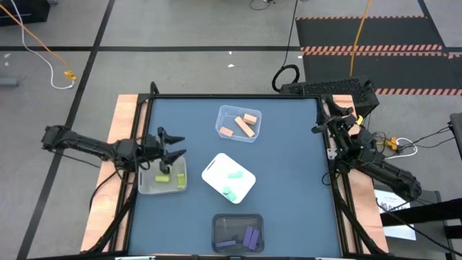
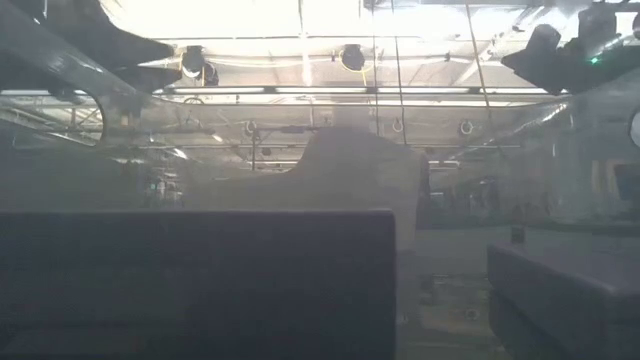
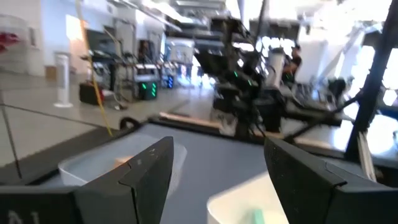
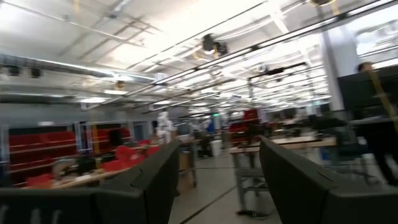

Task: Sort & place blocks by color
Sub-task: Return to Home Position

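High view | left gripper (image 1: 180,146) spread, empty | yellow-green blocks (image 1: 164,177) just beside, in clear bin (image 1: 146,188)

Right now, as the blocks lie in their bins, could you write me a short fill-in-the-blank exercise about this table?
1. The dark bin holds the ____ blocks.
2. The mint-teal blocks lie in the ____ bin.
3. The left gripper, open, hangs by the clear bin of ____ blocks.
4. The right gripper waits at the table's ____ edge.
Missing words: purple; white; yellow-green; right.
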